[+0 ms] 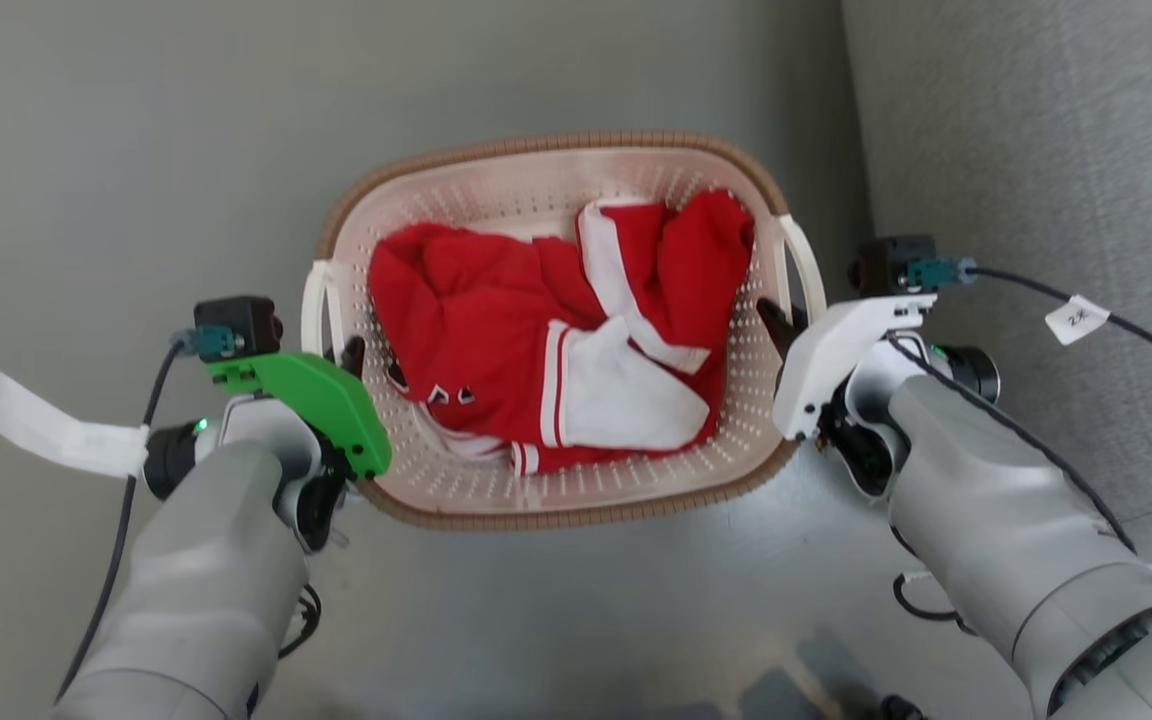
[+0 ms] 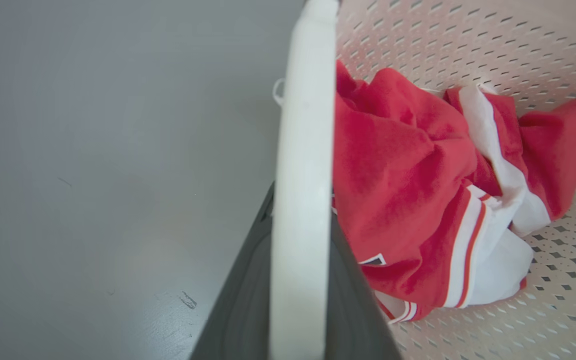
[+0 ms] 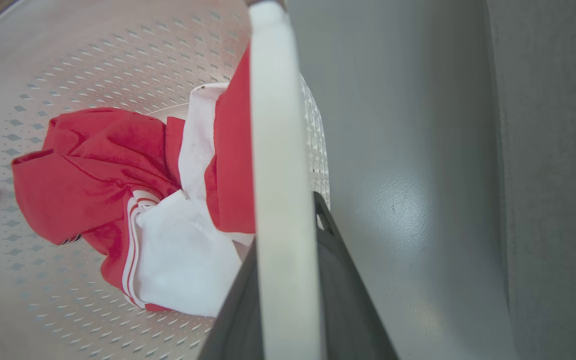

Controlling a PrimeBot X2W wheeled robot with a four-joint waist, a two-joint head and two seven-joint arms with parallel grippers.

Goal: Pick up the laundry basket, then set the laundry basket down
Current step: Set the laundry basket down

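The laundry basket (image 1: 536,150), cream-white and perforated with a brown woven-look rim, sits in the middle of the head view and holds a crumpled red and white garment (image 1: 556,340). My left gripper (image 1: 348,355) is shut on the basket's left loop handle (image 1: 314,300). In the left wrist view that white handle (image 2: 300,200) runs between the dark fingers (image 2: 238,310). My right gripper (image 1: 776,325) is shut on the right loop handle (image 1: 804,262). In the right wrist view that handle (image 3: 280,200) lies between its fingers (image 3: 340,290). I cannot tell whether the basket is off the floor.
Smooth grey floor (image 1: 136,150) surrounds the basket. A textured grey surface (image 1: 1036,150) rises close on the right, just beyond my right wrist. Cables with white tags (image 1: 61,430) (image 1: 1076,318) hang from both wrists.
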